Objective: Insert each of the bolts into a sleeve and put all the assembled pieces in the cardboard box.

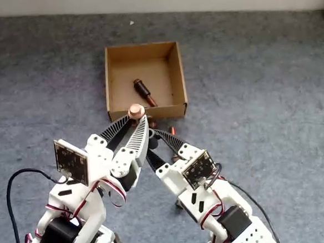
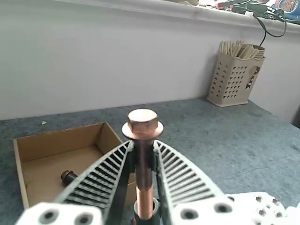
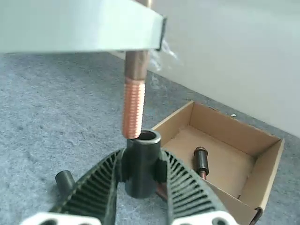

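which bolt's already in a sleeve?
The bolt lying in the cardboard box: its shank sits in a dark sleeve. The bolt in the left claw is bare, its tip just at the mouth of the sleeve in the right claw.

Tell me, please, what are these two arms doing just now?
The left claw holds a copper bolt upright, head up, above a black sleeve gripped by the right claw; the threaded tip is right at the sleeve's mouth. One assembled piece already lies in the cardboard box.
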Robot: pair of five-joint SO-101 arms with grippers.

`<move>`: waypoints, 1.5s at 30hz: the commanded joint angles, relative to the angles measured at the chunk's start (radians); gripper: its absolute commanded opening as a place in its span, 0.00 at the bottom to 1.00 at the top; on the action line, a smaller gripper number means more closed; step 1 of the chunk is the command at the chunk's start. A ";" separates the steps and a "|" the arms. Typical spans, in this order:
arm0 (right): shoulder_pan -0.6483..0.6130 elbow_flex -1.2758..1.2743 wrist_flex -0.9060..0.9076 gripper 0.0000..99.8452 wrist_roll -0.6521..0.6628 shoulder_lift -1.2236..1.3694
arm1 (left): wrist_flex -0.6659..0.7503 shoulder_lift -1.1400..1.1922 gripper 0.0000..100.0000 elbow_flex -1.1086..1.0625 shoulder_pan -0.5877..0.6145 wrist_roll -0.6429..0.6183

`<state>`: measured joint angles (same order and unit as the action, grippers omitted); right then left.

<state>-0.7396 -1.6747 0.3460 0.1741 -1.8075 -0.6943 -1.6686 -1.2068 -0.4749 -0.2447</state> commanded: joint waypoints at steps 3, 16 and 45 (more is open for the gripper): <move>-0.038 -0.056 -0.021 0.00 -0.011 -0.027 | 0.051 0.002 0.01 -0.050 -0.010 0.043; -0.038 -0.056 0.015 0.00 -0.011 -0.027 | 0.048 0.002 0.01 -0.056 -0.039 0.041; 0.120 -0.041 0.015 0.00 -0.017 -0.022 | -0.285 0.002 0.16 0.133 0.133 0.048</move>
<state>-0.6598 -1.6747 0.3705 0.1665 -1.8136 -0.8999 -1.6579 -1.1684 -0.4043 -0.2079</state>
